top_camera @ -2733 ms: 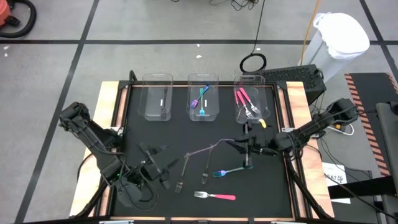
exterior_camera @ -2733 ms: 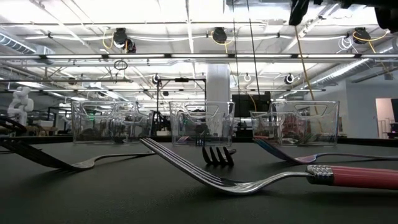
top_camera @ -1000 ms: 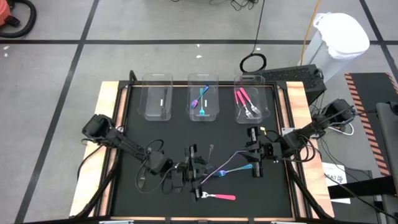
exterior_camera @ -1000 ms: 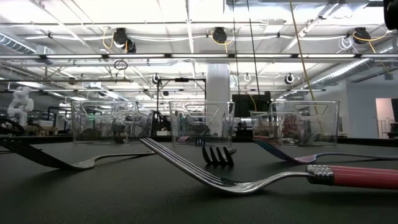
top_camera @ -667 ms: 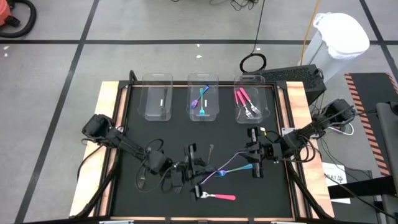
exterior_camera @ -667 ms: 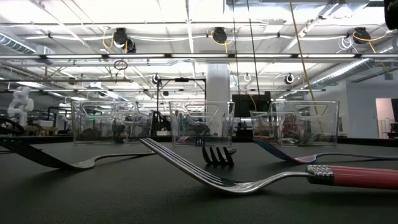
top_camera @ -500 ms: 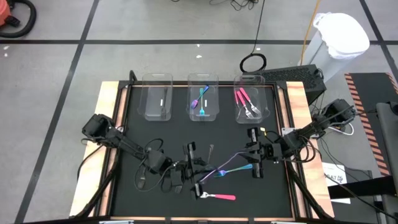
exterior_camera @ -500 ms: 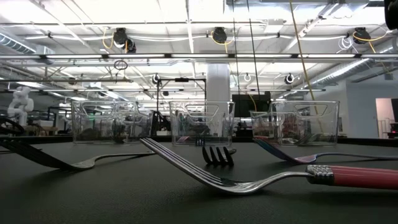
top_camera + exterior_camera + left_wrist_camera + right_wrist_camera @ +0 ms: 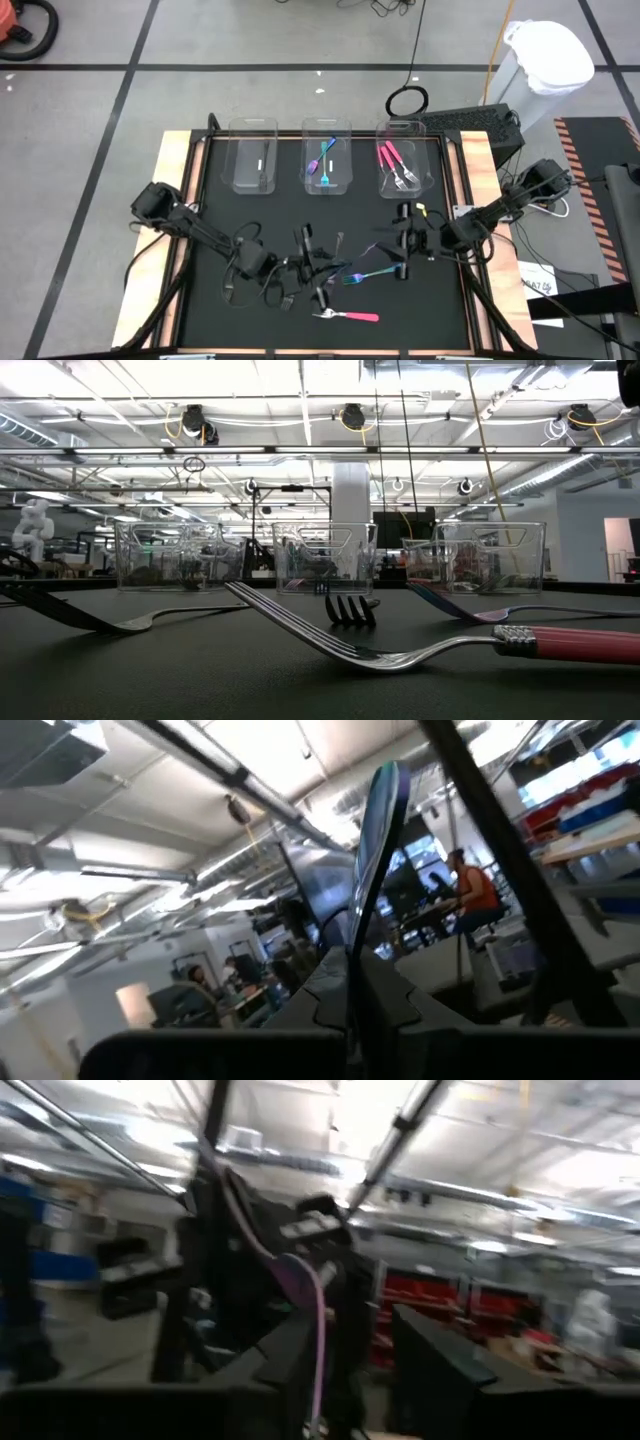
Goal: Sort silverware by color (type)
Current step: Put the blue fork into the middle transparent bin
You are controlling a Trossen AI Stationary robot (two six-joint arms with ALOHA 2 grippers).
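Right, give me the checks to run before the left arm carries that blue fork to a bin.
1. Left gripper shut on the blue fork: ok.
2. Right gripper clear of that fork: cannot tell.
3. Middle bin holds blue forks, so it is the matching one: ok.
4. Pink fork lies on the mat apart from both grippers: ok.

The black bench top (image 9: 200,680) looks matt and faintly grainy, edged by pale raw wood (image 9: 178,180). Three clear plastic bins (image 9: 327,160) near the upper middle of the high view are glossy. The pink-handled fork (image 9: 560,644) at the lower right of the low view has a satiny plastic handle and polished metal tines.
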